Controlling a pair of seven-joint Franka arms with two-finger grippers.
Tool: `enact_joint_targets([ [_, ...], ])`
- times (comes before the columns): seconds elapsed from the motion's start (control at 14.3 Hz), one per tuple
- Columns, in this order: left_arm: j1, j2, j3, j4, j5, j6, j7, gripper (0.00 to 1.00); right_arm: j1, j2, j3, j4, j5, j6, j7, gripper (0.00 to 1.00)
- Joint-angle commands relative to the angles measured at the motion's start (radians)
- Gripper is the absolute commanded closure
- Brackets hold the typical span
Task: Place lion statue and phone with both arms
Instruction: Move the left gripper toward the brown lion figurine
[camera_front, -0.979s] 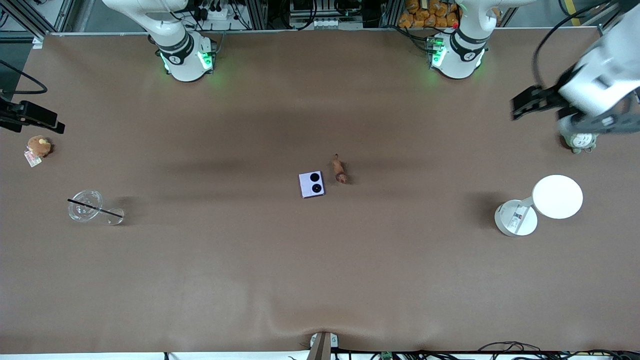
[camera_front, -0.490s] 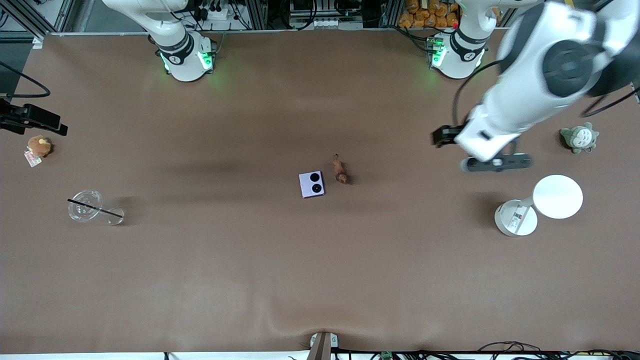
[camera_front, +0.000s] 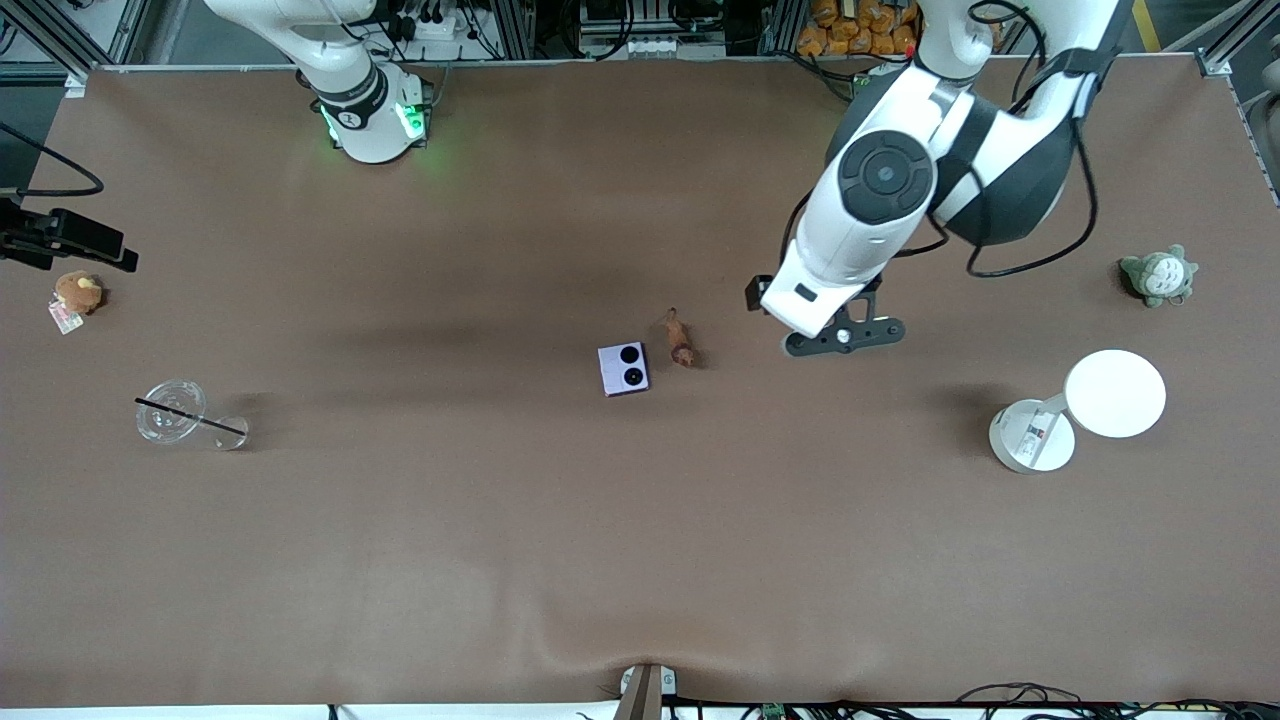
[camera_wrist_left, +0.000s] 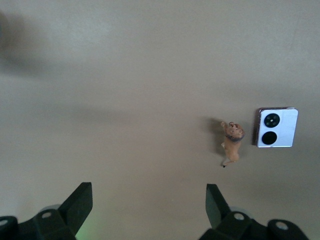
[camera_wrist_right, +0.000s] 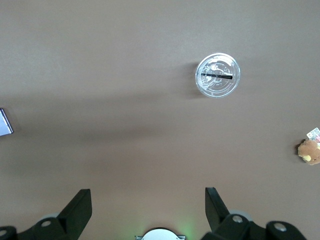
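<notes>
Lion statue (camera_front: 681, 339) and phone (camera_front: 623, 369) lie side by side at mid-table, close together but apart, exactly where they lay a second ago; the phone sits a little nearer the front camera and toward the right arm's end. The left gripper (camera_front: 842, 337) has swung in from the table's edge near the grey-green plush toy (camera_front: 1158, 276), which it covered a second ago, and now hangs over bare tabletop (camera_front: 640, 560) between the statue and the white round-topped stand (camera_front: 1082, 408). Its wrist view shows the fingers (camera_wrist_left: 216, 201) spread wide with nothing between them, the statue (camera_wrist_left: 231, 142) and phone (camera_wrist_left: 277, 127) on the table below. The right gripper (camera_wrist_right: 147, 205), at its end of the table above the brown plush toy (camera_front: 78, 292), is also wide open and empty, its arm waiting. A clear lidded cup with a black straw (camera_front: 172, 411) remains unmoved.
</notes>
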Motion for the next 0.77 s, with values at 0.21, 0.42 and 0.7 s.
enact_joint_targets([
  [0.21,-0.05,0.063,-0.001,0.007,0.014,0.057,-0.146,0.0,-0.003,0.005,0.002,0.002,0.012,-0.006,0.016,0.0],
  [0.42,-0.091,0.106,-0.001,0.007,0.014,0.089,-0.218,0.0,0.0,0.005,0.002,0.002,0.011,-0.006,0.016,0.0],
  [0.7,-0.128,0.159,-0.001,0.012,0.016,0.137,-0.304,0.0,0.043,0.063,0.005,0.008,0.006,-0.01,0.008,0.0],
])
